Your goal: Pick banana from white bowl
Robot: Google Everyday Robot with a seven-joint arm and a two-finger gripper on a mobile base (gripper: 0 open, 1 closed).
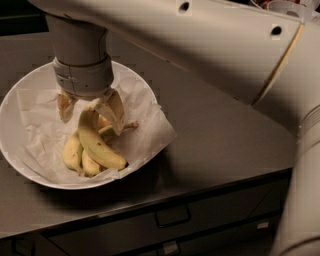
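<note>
Gray worktop (220, 145) carried the white bowl (9, 140); we saw our pincer (91, 121) spread open inside, fingers at 9 and 3 o'clock of the banana (97, 145) top end.

The arm (200, 45) is looking big, round and creamy white. Two small dark holes (184, 6) are showing on it, and a thin yellow-brown line (280, 65) is running across it near the bend. A pale grey band (82, 77) is wrapping its end. The gripper (92, 122) is hanging over the left end of the counter (225, 135), showing two tan fingers (116, 112) standing apart.
</note>
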